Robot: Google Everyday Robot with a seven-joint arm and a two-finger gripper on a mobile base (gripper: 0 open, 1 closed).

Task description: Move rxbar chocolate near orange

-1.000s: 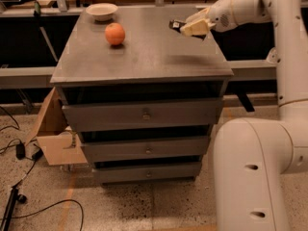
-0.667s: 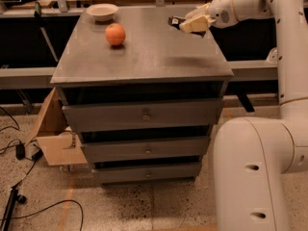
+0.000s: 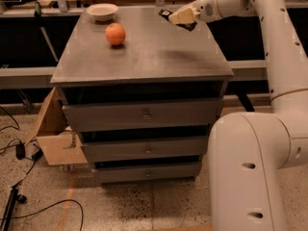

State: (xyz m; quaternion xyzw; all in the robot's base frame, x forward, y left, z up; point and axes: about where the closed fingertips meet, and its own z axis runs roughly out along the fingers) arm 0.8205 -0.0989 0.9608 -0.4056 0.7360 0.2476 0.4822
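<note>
A grey three-drawer cabinet [image 3: 144, 114] is set on a speckled floor [image 3: 144, 206]; a cardboard box [image 3: 50, 129] is propped against its left side; black cables [image 3: 20, 150] are strewn on the floor at left. A grey rail [image 3: 24, 76] is run behind the cabinet; the scene is dimly lit. The gripper [image 3: 180, 17] is held above the cabinet top's far right corner.

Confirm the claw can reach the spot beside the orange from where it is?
Probably yes. The claw, gripping the rxbar chocolate, hangs above the back right of the cabinet top; the orange sits toward the back left, with only bare top between them. The white bowl lies behind the orange, off that path.
</note>
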